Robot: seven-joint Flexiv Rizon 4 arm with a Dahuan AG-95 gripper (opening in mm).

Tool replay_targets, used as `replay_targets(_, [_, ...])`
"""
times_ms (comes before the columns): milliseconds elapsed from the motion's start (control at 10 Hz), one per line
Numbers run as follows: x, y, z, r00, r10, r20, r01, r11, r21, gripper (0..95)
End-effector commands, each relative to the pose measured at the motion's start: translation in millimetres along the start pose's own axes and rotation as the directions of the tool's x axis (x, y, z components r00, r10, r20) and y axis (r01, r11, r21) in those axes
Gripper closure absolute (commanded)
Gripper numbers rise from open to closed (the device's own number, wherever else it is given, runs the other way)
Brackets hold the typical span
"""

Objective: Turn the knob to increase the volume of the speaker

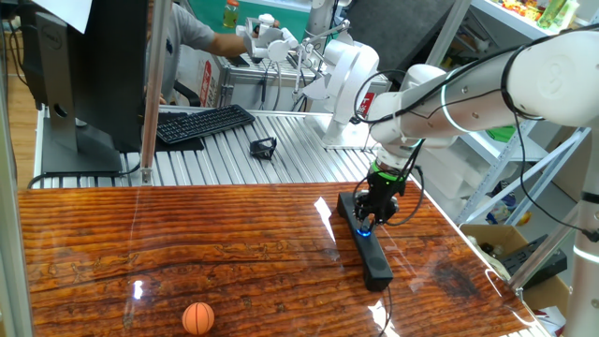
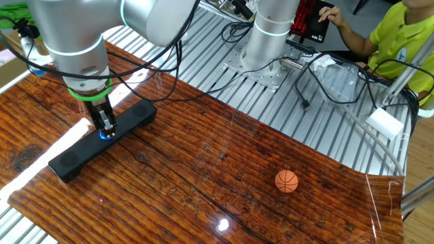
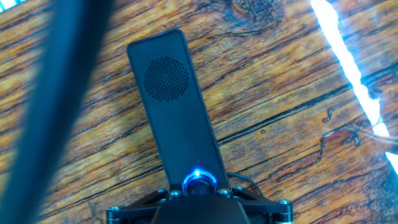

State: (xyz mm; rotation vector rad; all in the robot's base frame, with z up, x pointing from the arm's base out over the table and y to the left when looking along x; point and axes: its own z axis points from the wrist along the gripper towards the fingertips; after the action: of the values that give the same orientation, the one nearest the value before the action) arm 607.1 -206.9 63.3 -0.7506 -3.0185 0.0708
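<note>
Jaws around blue-lit knob on speaker

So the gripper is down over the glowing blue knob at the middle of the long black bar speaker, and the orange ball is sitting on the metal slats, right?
Not quite: the small orange ball lies on the wooden tabletop, as the other fixed view shows. The gripper is over the blue-lit knob on the speaker.

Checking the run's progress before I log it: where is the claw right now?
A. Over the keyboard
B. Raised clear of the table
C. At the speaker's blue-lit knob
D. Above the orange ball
C: the claw sits down on the speaker at the blue-glowing knob, far from the orange ball.
</note>
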Motion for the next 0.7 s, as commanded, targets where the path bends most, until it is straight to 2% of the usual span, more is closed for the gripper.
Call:
replay_targets(100, [0.2,0.0,0.3,1.000,0.022,0.002,-0.022,1.000,-0.001,95.0])
replay_targets(700, [0.3,0.0,0.3,0.995,0.100,0.012,-0.100,0.995,-0.003,95.0])
